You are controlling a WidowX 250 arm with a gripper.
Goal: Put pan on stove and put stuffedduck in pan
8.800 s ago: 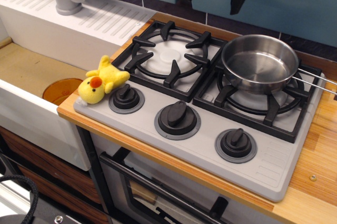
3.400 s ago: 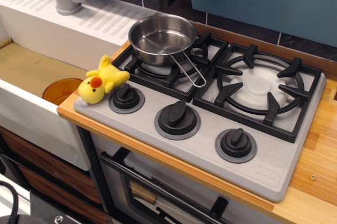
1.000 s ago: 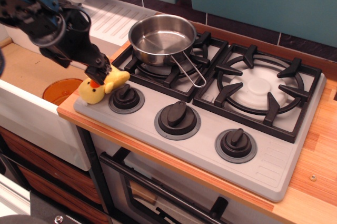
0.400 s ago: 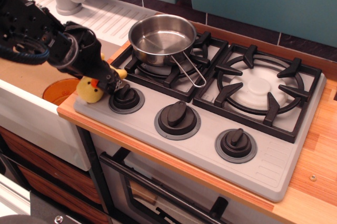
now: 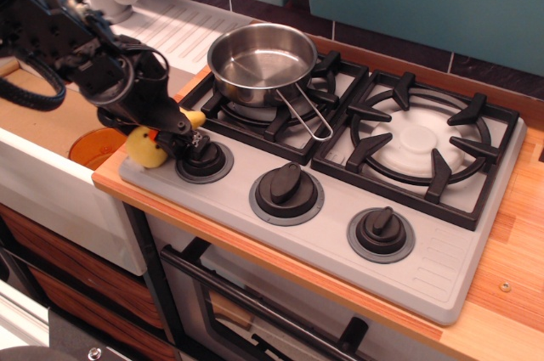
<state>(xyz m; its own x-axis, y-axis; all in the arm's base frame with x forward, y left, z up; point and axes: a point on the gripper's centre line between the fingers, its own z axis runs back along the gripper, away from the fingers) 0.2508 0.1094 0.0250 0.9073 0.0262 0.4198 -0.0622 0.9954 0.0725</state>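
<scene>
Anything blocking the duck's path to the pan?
Nothing visible. The claw is down on the stuffedduck at the stove's front-left corner; the pan sits open and empty on the left burner just behind, only grate between.

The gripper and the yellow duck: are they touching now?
Touching. The only view shows the gripper down on the duck, its black fingers covering the duck's middle with no gap; a firm grip cannot be judged.

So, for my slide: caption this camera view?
Gripper down on the stuffedduck beside the pan on the stove.

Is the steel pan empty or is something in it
Empty: the pan shows only its bare shiny bottom, and the duck sits outside by the gripper.
</scene>
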